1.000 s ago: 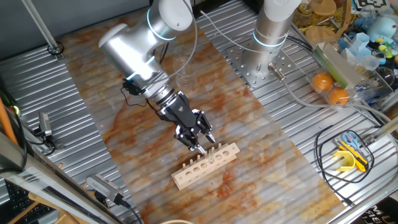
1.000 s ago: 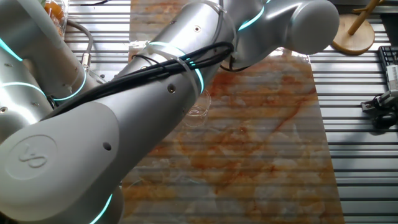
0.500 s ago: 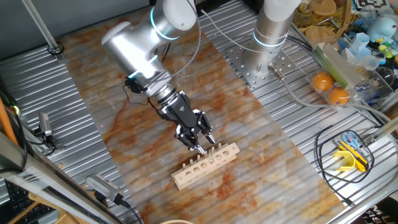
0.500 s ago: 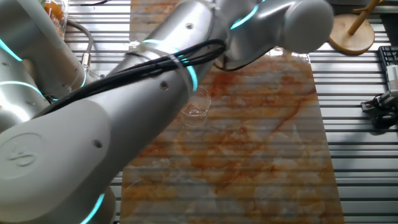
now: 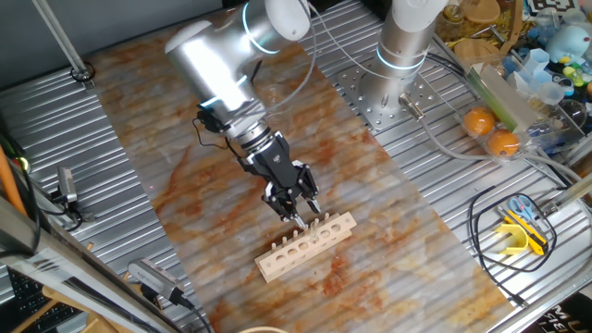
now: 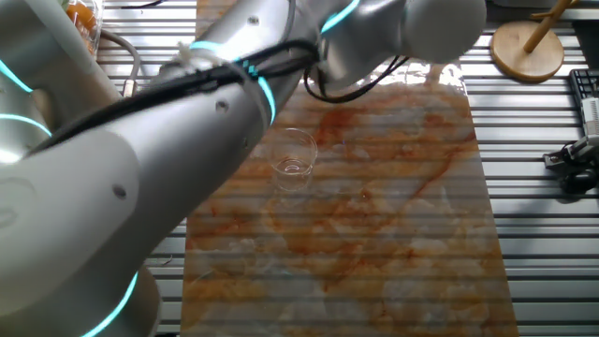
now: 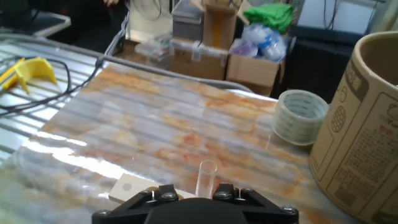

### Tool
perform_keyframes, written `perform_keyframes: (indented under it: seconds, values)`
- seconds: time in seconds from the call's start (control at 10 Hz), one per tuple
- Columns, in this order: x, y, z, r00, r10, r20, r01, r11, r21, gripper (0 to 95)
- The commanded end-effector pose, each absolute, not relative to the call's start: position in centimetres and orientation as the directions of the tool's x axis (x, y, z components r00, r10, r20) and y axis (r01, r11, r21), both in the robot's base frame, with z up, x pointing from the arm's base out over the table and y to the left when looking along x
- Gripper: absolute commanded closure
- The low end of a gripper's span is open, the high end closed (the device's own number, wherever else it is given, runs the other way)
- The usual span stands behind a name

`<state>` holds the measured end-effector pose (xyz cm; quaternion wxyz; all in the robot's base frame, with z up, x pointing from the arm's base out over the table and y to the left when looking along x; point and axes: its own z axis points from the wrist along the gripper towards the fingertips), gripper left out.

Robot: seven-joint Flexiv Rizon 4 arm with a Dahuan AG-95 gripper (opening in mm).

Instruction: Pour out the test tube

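While the hand view shows the test tube upright at the gripper, only one fixed view shows the wooden rack beneath; grip state cannot be told.

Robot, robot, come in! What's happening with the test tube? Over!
Gripper low over the wooden rack. Test tube upright right at the fingers; grip unclear. Beaker stands apart. Nothing in the way.

The arm slants down over the table, its tool pointing downward, fingers partly open.
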<state>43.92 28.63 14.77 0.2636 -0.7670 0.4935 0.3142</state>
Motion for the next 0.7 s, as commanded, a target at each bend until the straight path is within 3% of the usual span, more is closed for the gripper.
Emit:
perform_keyframes:
  seconds: [0.1, 0.7]
  values:
    - [43.91, 28.49, 14.85, 0.298, -0.572, -0.764, -0.928, -0.362, -0.090, 57.0]
    - [44.41, 28.97, 14.05, 0.302, -0.582, -0.755, -0.924, -0.372, -0.083, 57.0]
